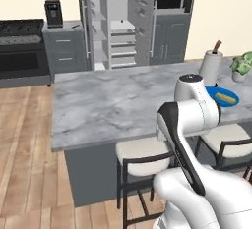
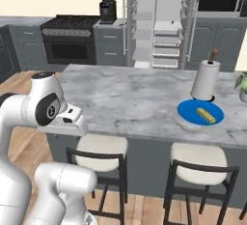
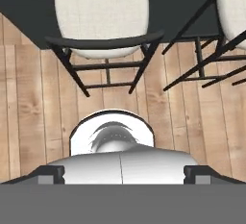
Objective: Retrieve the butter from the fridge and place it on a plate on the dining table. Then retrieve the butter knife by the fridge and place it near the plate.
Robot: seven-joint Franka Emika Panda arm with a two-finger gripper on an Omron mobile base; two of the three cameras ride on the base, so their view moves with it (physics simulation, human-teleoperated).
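The yellow butter (image 2: 206, 115) lies on the blue plate (image 2: 188, 109) at the right end of the marble dining table (image 2: 125, 98); the same butter (image 1: 225, 96) and plate (image 1: 231, 102) sit just past my arm. At the back the fridge (image 1: 122, 26) stands with its doors open and white shelves bare. A faint dark sliver (image 1: 76, 26) on the small counter left of the fridge may be the butter knife; it is too small to be sure. My gripper (image 3: 124, 172) is open and empty, held on the near side of the table and pointing down at the wooden floor.
A paper towel roll (image 2: 205, 79) stands just behind the plate, with a potted plant (image 1: 242, 66) at the table's far right end. Stools (image 3: 103, 16) are tucked under the near table edge. A black stove (image 1: 19, 51) and a coffee machine (image 1: 53, 13) stand left of the fridge.
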